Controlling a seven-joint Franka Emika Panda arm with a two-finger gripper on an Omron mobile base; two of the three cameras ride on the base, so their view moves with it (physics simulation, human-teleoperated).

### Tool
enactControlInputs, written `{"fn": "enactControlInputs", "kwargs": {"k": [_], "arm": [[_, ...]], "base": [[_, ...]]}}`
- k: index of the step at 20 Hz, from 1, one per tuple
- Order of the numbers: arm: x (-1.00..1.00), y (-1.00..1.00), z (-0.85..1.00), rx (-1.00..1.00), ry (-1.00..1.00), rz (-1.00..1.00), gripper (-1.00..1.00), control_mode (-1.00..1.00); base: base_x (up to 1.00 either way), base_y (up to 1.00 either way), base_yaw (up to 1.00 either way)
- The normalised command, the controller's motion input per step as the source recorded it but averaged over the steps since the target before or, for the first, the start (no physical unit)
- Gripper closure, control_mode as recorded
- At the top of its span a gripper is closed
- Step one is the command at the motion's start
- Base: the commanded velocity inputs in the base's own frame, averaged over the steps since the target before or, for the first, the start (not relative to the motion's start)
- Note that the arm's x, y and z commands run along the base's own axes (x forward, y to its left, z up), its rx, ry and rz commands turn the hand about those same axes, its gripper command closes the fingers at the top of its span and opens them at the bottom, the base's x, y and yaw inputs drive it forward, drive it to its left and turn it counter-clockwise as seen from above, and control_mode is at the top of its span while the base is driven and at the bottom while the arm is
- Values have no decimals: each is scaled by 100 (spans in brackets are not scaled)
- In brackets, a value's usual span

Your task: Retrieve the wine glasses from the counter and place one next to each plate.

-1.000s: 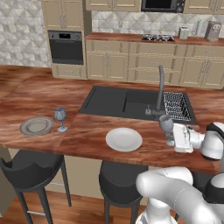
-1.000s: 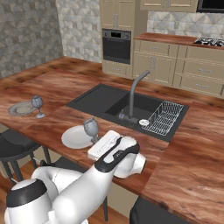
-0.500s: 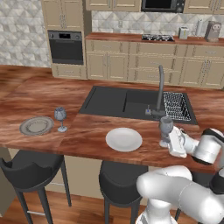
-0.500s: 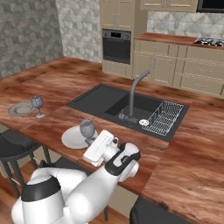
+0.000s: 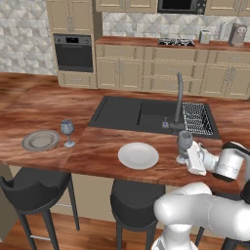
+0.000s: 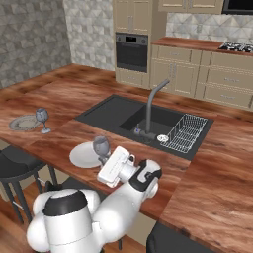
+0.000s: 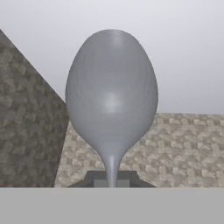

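The gripper (image 5: 187, 157) is clamped tight on the thin stem of one wine glass (image 5: 184, 141), which stands upright just right of the white plate (image 5: 138, 155) on the counter (image 5: 97, 151). In the right base view the same glass (image 6: 101, 146) rises directly ahead of the hand, beside the plate's right edge; whether its foot is touching the wood cannot be told. Main risk, in my judgement: the hold is on a slender stem only, so any tilt of the wrist or early release could let the bowl swing and tip the glass onto the plate or off the counter's front edge. A sideways retreat before the jaws part could also drag it over. The second wine glass (image 5: 67, 128) is already standing just beside the grey plate (image 5: 40, 140), well apart from the hand.
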Motion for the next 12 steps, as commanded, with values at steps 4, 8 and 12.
{"fn": "enactControlInputs", "kwargs": {"k": [4, 8, 12], "arm": [[0, 1, 0, -10, 5, -18, 100, -100], [0, 4, 0, -14, 0, -20, 100, -100], [1, 48, 8, 8, -2, -10, 100, -100]], "base": [[0, 0, 0], [0, 0, 0], [0, 0, 0]]}}
